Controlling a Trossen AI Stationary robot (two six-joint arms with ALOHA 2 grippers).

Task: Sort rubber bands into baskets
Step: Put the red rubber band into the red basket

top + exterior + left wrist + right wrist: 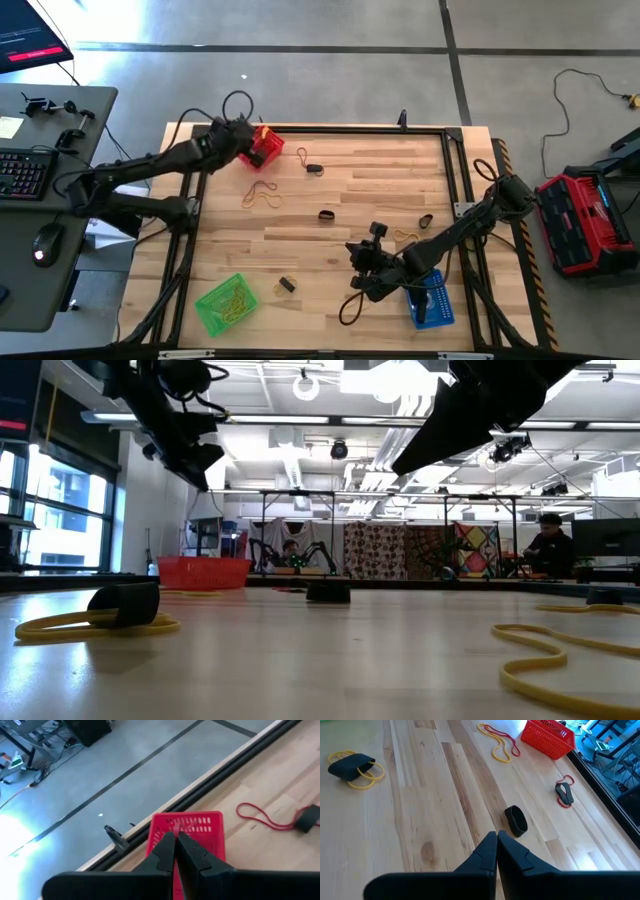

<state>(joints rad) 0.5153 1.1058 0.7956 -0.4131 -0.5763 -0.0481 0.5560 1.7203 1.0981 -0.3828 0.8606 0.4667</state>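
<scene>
Perforated red basket point(187, 837) — thin looped bands point(497, 742)

Three baskets: red basket point(264, 147), green basket point(226, 304), blue basket point(433, 299); two arms.

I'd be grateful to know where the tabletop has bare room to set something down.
Bare wood lies between the green perforated plastic basket and the tangled yellow and red rubber bands, and along the far edge right of the red perforated basket. It is crowded near the blue perforated basket, under the right pincer.
</scene>
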